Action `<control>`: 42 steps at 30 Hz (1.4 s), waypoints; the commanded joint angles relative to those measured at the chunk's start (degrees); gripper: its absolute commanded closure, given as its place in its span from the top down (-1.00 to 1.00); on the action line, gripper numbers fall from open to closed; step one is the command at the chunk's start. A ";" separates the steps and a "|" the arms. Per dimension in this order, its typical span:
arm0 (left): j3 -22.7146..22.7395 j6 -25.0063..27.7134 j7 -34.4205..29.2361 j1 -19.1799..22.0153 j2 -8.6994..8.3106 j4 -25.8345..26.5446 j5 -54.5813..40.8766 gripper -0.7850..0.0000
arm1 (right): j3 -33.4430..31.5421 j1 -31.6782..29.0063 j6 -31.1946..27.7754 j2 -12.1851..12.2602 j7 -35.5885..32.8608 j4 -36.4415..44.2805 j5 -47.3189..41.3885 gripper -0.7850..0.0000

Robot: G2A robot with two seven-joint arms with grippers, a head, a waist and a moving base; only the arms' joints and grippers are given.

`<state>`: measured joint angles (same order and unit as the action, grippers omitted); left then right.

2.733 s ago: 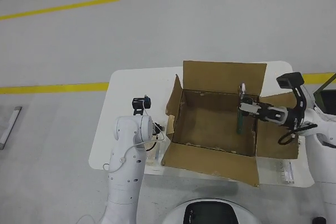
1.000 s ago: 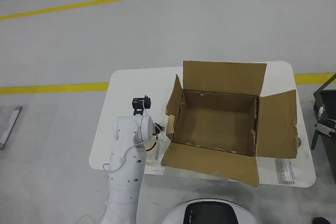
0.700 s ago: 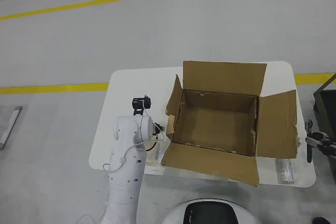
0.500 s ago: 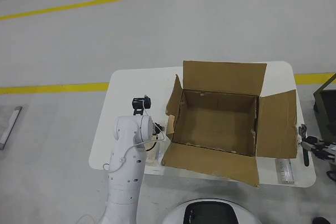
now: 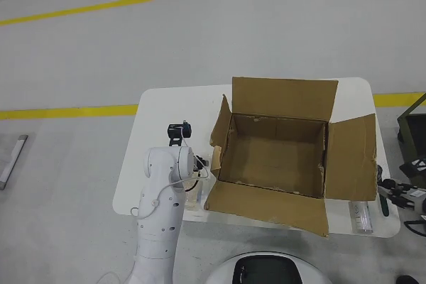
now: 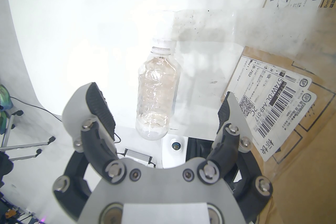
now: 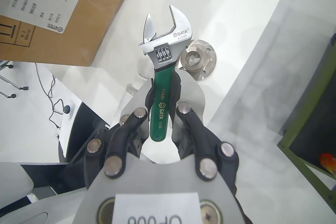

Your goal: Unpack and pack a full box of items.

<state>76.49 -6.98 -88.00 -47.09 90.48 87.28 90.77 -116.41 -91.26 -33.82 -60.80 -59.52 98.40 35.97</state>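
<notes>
Wrench [image 7: 162, 72] first: my right gripper [image 7: 164, 93] is clenched on its green handle, and the silver adjustable head sticks out past the fingertips. In the top view this gripper [image 5: 392, 192] sits at the right edge of the white table [image 5: 163, 113], just beyond the right flap of the cardboard box [image 5: 277, 153]. I cannot tell whether the wrench touches the tabletop. A round metal flange [image 7: 197, 59] lies on the table just beside the wrench head, and a corner of the box with paper labels shows nearby. Past the table edge on that side stands a green metal rack [image 7: 309, 130].

The box stands open in the middle of the table, all four flaps folded outward and its brown floor showing.

My left gripper [image 6: 162, 99] is released, its black-padded fingers [image 6: 98, 101] spread wide and gripping nothing. It hangs over the table at the left side of the box, near the table's front edge. Below it a clear plastic bottle [image 6: 156, 93] with a white cap appears to lie on its side on the white surface, its base at the table's edge. The bottle sits in line between my fingers but apart from them. The labelled outer wall of the box is just beside it.

A small clear object [image 5: 362, 216] lies near the table's front right corner.
</notes>
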 commanded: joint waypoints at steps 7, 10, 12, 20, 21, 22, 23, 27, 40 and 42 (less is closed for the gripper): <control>0.00 0.00 0.00 0.00 0.00 0.00 0.00 1.00 | 3.30 0.66 0.25 0.59 1.12 -1.55 2.98 -1.00; 0.00 0.00 0.00 0.00 0.00 0.00 0.00 1.00 | 4.13 1.24 0.36 0.87 1.32 -2.02 3.54 -1.00; 0.00 0.00 0.00 0.00 0.00 0.00 0.00 1.00 | 4.58 1.57 0.44 1.05 1.47 -2.25 3.86 -1.00; 0.00 0.00 0.00 0.00 0.00 0.00 0.00 1.00 | 6.81 2.68 0.35 1.72 1.89 -3.02 5.12 -1.00; 0.00 0.00 0.00 0.00 0.00 0.00 0.00 1.00 | 7.08 2.80 0.39 1.79 1.96 -3.12 5.18 -1.00; 0.00 0.00 0.00 0.00 0.00 0.00 0.00 1.00 | 7.41 2.97 0.40 1.89 2.06 -3.32 5.27 -1.00; 0.00 0.00 0.00 0.00 0.00 0.00 0.00 1.00 | 7.53 3.07 0.41 1.94 2.12 -3.44 5.30 -1.00; 0.00 0.00 0.00 0.00 0.00 0.00 0.00 1.00 | 8.00 3.75 0.73 2.30 2.37 -4.08 5.85 -1.00; 0.00 0.00 0.00 0.00 0.00 0.00 0.00 1.00 | 9.45 4.48 1.47 3.30 2.71 -4.81 6.42 -0.57; 0.00 0.00 0.00 0.00 0.00 0.00 0.00 1.00 | 9.60 4.46 1.59 3.47 2.83 -4.85 6.33 -0.55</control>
<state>76.49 -6.98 -88.00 -47.09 90.48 87.28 90.77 -106.86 -86.79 -32.28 -57.40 -56.74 93.56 42.34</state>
